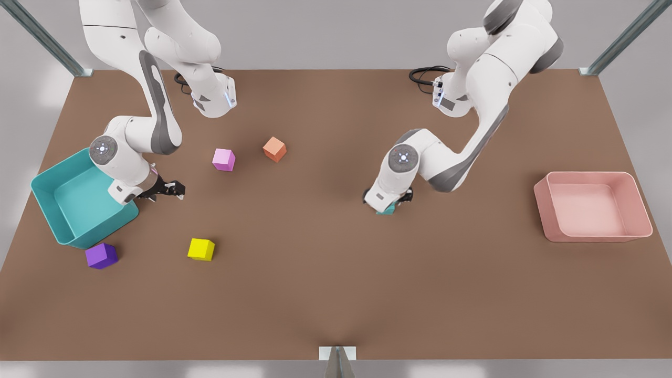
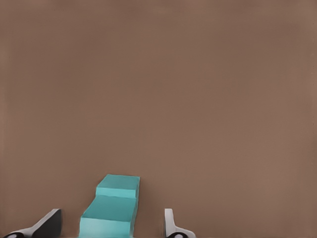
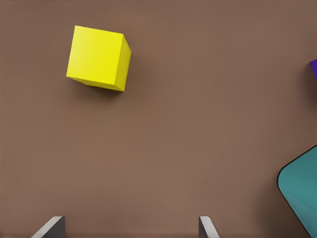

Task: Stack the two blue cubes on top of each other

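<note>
1. Seen in the front view, the left gripper [image 1: 389, 203] sits over the two blue cubes [image 1: 387, 210] right of table [image 1: 336, 294] centre; the right gripper [image 1: 169, 190] hovers beside the teal bin [image 1: 50, 202], near the purple cube [image 1: 101, 255] and yellow cube [image 1: 201, 249].
2. Left wrist view: blue cubes [image 2: 113, 210] stacked, offset; fingers [image 2: 171, 225] wide apart either side, not touching.
3. Right wrist view: jaws spread wide, holding nothing; yellow cube [image 3: 99, 57] well ahead, bin corner [image 3: 302, 191] at the edge.

Brown table [image 1: 336, 294] with teal bin [image 1: 50, 191], pink tray [image 1: 593, 231], scattered colored cubes [image 1: 201, 249].
</note>
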